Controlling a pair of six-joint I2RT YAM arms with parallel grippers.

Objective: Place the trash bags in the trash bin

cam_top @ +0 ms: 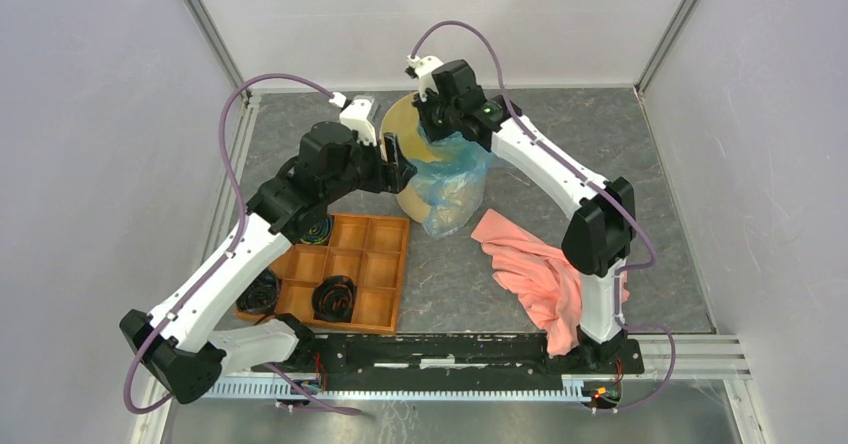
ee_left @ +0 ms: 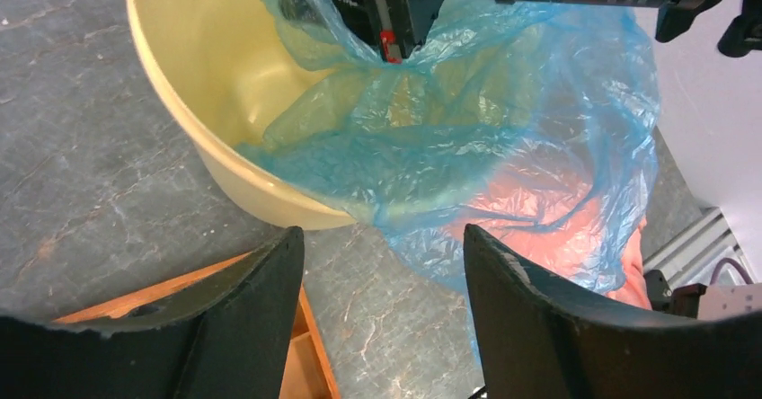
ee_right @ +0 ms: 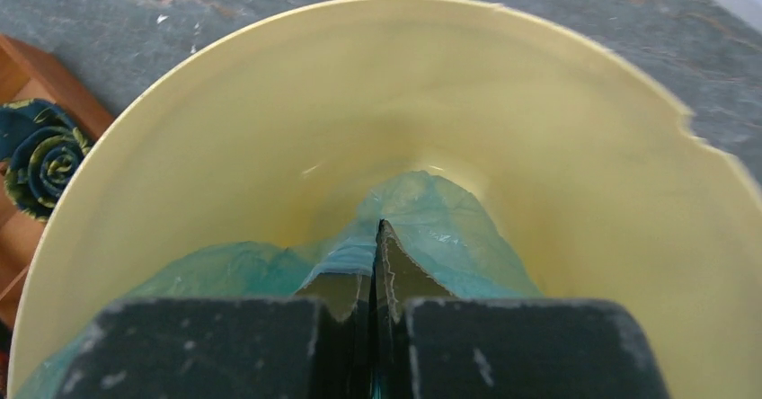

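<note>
**Bag half in the bin, pinched by the right gripper**

Nearest the lens, in the left wrist view, the left gripper (ee_left: 382, 237) is seen with its two dark fingers (ee_left: 252, 309) spread wide and nothing between them. It is held just short of the trash bin (ee_left: 180, 102), at about the height of its rim. Below the fingers a corner of the wooden compartment tray (ee_left: 301, 363) is caught. The overhead view places this tray (cam_top: 372, 264) left of centre on the grey table (cam_top: 620, 164), with dark rolled-up items (cam_top: 335, 299) in several compartments.

At the middle, the bin's yellow inside is partly lined by the trash bag (ee_left: 431, 147). Part of the blue film lies inside. The rest is draped over the rim and down the outer wall on the right.

Only the right wrist view looks straight down into the bin (ee_right: 539, 147). There the right gripper (ee_right: 376, 237) is shown with its fingers pressed together on a fold of the bag (ee_right: 431, 228), up near the bin's mouth. From overhead, that grip is hidden by the right arm.

To the right, a salmon-pink cloth (cam_top: 530, 269) lies crumpled near the bin, partly under the right arm. In the left wrist view it is seen through the hanging film.
</note>
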